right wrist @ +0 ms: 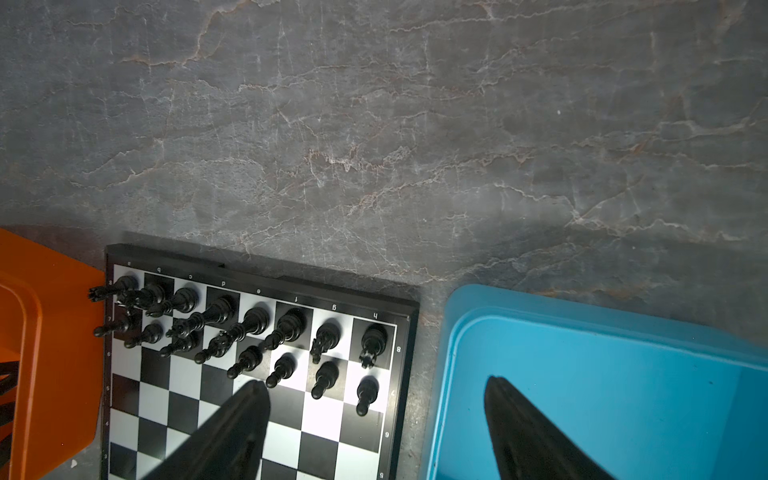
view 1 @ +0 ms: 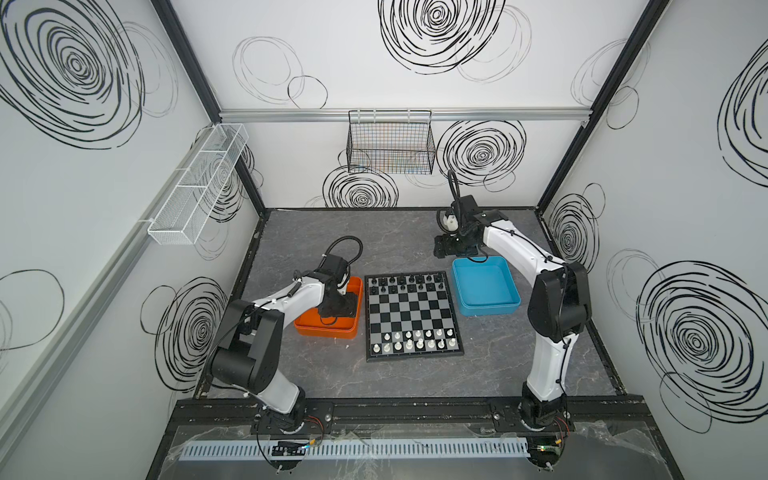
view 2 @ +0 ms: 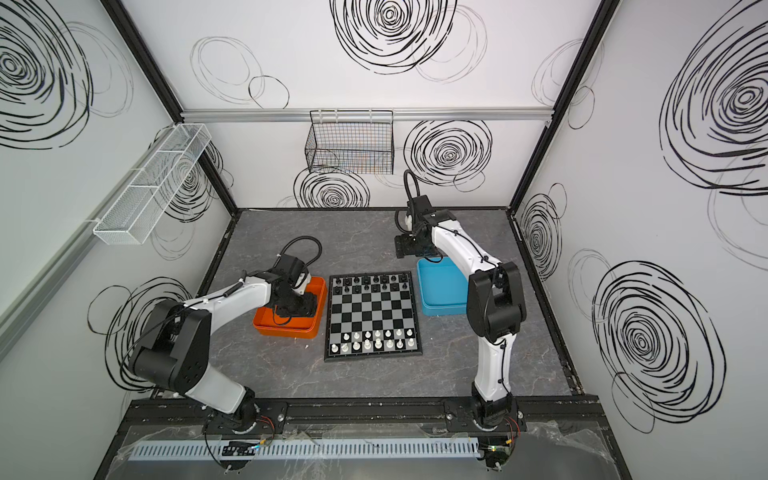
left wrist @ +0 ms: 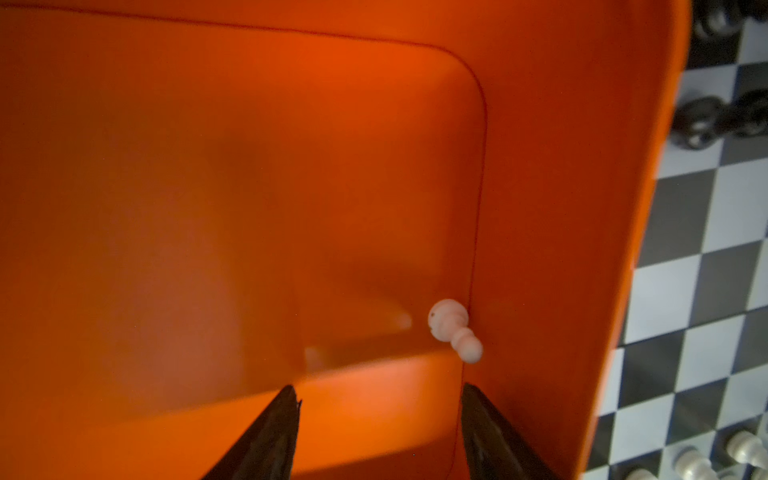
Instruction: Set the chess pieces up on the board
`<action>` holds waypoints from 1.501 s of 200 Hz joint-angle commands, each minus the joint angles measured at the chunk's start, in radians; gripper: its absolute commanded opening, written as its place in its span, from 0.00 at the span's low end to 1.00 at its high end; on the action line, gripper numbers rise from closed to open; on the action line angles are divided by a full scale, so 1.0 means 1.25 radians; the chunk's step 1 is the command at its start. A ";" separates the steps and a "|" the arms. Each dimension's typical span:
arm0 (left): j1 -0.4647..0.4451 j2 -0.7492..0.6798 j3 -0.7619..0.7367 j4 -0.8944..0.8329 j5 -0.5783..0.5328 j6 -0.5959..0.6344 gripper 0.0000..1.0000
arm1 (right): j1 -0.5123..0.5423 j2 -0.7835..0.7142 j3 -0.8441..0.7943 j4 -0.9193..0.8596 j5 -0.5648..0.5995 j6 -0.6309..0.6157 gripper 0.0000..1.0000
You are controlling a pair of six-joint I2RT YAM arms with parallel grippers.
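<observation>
The board (view 1: 409, 309) lies mid-table in both top views. Black chess pieces (view 1: 405, 282) stand on its two far rows and white ones (view 1: 415, 340) on its two near rows. My left gripper (left wrist: 379, 388) is down inside the orange tray (left wrist: 540, 124), open, with nothing between its fingers. A white pawn (left wrist: 455, 330) lies on its side against the tray wall, just ahead of one fingertip (left wrist: 469, 392). My right gripper (right wrist: 376, 380) hangs open and empty above the gap between the board's far corner (right wrist: 409, 316) and the blue tray (right wrist: 582, 340).
The orange tray (view 1: 307, 326) touches the board's left side and the blue tray (view 1: 484, 286) sits at its far right. A black wire basket (view 1: 390, 143) hangs on the back wall and a white mesh shelf (view 1: 195, 183) on the left wall.
</observation>
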 commanded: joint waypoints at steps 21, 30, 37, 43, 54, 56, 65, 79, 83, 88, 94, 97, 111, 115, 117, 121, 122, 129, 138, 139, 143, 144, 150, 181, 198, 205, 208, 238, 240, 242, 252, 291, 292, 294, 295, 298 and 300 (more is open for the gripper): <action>-0.002 0.029 0.022 0.037 0.032 -0.015 0.66 | 0.003 0.012 0.017 -0.012 0.010 -0.002 0.85; -0.002 0.034 0.023 0.043 0.035 -0.018 0.66 | 0.003 0.013 0.017 -0.012 0.010 -0.001 0.85; -0.004 0.037 0.024 0.049 0.037 -0.022 0.65 | 0.002 0.013 0.017 -0.013 0.009 -0.001 0.85; -0.004 0.039 0.024 0.054 0.039 -0.025 0.66 | 0.002 0.014 0.018 -0.013 0.009 -0.001 0.85; -0.004 0.042 0.026 0.062 0.043 -0.030 0.66 | 0.003 0.013 0.018 -0.013 0.010 -0.002 0.85; -0.004 0.043 0.026 0.063 0.044 -0.031 0.66 | 0.003 0.013 0.018 -0.013 0.010 -0.002 0.85; -0.003 0.045 0.028 0.070 0.048 -0.035 0.66 | 0.003 0.013 0.019 -0.013 0.010 -0.002 0.85; -0.004 0.046 0.028 0.082 0.050 -0.044 0.66 | 0.002 0.014 0.019 -0.013 0.010 -0.003 0.85; -0.005 0.046 0.027 0.086 0.049 -0.046 0.66 | 0.002 0.013 0.019 -0.013 0.010 -0.002 0.85; -0.005 0.047 0.027 0.091 0.047 -0.049 0.66 | 0.003 0.014 0.018 -0.013 0.010 -0.003 0.85; -0.005 0.049 0.027 0.096 0.046 -0.052 0.66 | 0.003 0.014 0.018 -0.013 0.010 -0.003 0.85; -0.005 0.051 0.027 0.098 0.045 -0.054 0.66 | 0.003 0.014 0.018 -0.011 0.010 -0.003 0.85; -0.007 0.060 0.031 0.102 0.038 -0.057 0.66 | 0.002 0.014 0.019 -0.012 0.009 -0.004 0.85; -0.008 0.063 0.033 0.102 0.035 -0.058 0.66 | 0.003 0.015 0.019 -0.012 0.008 -0.003 0.85; -0.009 0.064 0.034 0.102 0.033 -0.058 0.66 | 0.003 0.015 0.019 -0.012 0.008 -0.003 0.85; -0.010 0.065 0.035 0.103 0.031 -0.057 0.66 | 0.003 0.016 0.021 -0.011 0.008 -0.003 0.85; -0.010 0.066 0.035 0.104 0.030 -0.058 0.66 | 0.003 0.016 0.021 -0.012 0.008 -0.003 0.85; -0.011 0.069 0.036 0.105 0.025 -0.060 0.65 | 0.002 0.016 0.019 -0.012 0.009 -0.004 0.85; -0.012 0.072 0.038 0.109 0.020 -0.063 0.65 | 0.003 0.016 0.019 -0.011 0.009 -0.004 0.85; -0.012 0.073 0.038 0.110 0.020 -0.062 0.65 | 0.003 0.016 0.019 -0.011 0.008 -0.003 0.85; -0.013 0.073 0.039 0.111 0.016 -0.064 0.65 | 0.003 0.016 0.019 -0.010 0.008 -0.004 0.85; -0.013 0.074 0.039 0.111 0.015 -0.064 0.65 | 0.003 0.016 0.019 -0.010 0.008 -0.003 0.85; -0.014 0.075 0.041 0.113 0.009 -0.066 0.65 | 0.003 0.016 0.019 -0.010 0.008 -0.003 0.85; -0.015 0.084 0.049 0.120 -0.010 -0.078 0.65 | 0.003 0.018 0.015 -0.007 0.007 -0.003 0.85; -0.016 0.089 0.051 0.124 -0.025 -0.083 0.65 | 0.003 0.018 0.013 -0.005 0.006 -0.004 0.85; -0.015 0.090 0.053 0.124 -0.030 -0.087 0.65 | 0.003 0.020 0.012 -0.004 0.006 -0.005 0.85; -0.017 0.092 0.054 0.125 -0.033 -0.088 0.64 | 0.003 0.020 0.012 -0.004 0.006 -0.005 0.85; -0.018 0.098 0.069 0.114 -0.070 -0.094 0.64 | 0.001 0.019 0.007 0.001 0.006 -0.008 0.85; -0.018 0.099 0.070 0.113 -0.073 -0.094 0.64 | 0.002 0.019 0.007 0.002 0.006 -0.008 0.85; -0.018 0.099 0.072 0.112 -0.073 -0.093 0.64 | 0.002 0.020 0.006 0.002 0.006 -0.007 0.85; -0.020 0.102 0.079 0.105 -0.084 -0.093 0.63 | 0.002 0.019 0.003 0.004 0.006 -0.009 0.85; -0.029 0.105 0.104 0.076 -0.132 -0.091 0.62 | -0.005 0.010 -0.022 0.021 -0.001 -0.009 0.85; -0.029 0.105 0.105 0.076 -0.131 -0.092 0.62 | -0.004 0.010 -0.023 0.021 -0.001 -0.009 0.85; -0.029 0.105 0.105 0.076 -0.132 -0.092 0.62 | -0.004 0.009 -0.024 0.022 -0.001 -0.009 0.85; -0.029 0.105 0.105 0.075 -0.132 -0.092 0.62 | -0.005 0.009 -0.025 0.023 -0.001 -0.008 0.85; -0.030 0.106 0.107 0.075 -0.132 -0.092 0.61 | -0.006 0.008 -0.027 0.024 -0.002 -0.008 0.85; -0.031 0.106 0.107 0.075 -0.133 -0.093 0.61 | -0.005 0.008 -0.028 0.025 -0.003 -0.009 0.85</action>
